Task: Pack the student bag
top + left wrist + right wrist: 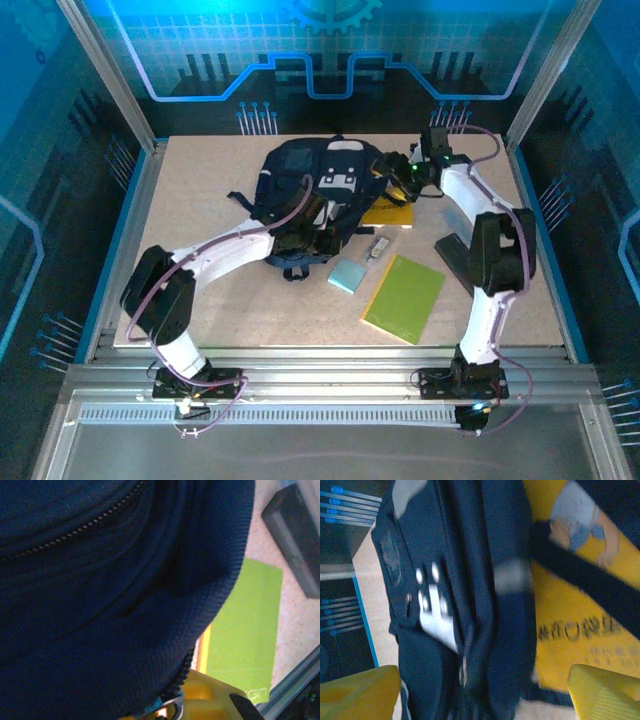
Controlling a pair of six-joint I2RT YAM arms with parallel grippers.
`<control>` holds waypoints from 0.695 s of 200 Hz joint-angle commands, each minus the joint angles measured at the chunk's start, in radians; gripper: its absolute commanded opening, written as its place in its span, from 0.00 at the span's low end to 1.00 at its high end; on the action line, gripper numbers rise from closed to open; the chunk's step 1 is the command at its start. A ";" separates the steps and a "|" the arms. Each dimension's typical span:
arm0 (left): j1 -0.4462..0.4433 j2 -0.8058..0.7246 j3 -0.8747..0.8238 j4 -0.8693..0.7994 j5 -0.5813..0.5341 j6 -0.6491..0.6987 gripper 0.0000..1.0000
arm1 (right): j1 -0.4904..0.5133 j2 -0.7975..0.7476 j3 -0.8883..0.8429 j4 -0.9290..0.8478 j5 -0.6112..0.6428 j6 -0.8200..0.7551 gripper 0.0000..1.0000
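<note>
The student bag [315,185], dark navy with pale patches, lies at the back middle of the table. My left gripper [300,238] is at its near edge, shut on the navy fabric by a zip; in the left wrist view the student bag [110,605] drapes over the gripper [175,707]. My right gripper [402,172] hovers at the bag's right side, open. In the right wrist view its yellow fingers [355,695] stand wide apart on either side of the student bag [480,630]. A yellow book [580,615] lies beside the bag, crossed by a black strap.
A green book [403,297] lies at the front right, with a pale blue pad [348,275] and a small silver item [378,248] to its left. A black case [455,255] sits near the right arm. The yellow book [390,212] pokes out at the bag's right.
</note>
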 commanded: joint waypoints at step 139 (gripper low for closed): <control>-0.049 0.042 0.076 0.023 -0.001 -0.047 0.00 | 0.200 -0.166 -0.559 0.621 -0.059 0.421 0.00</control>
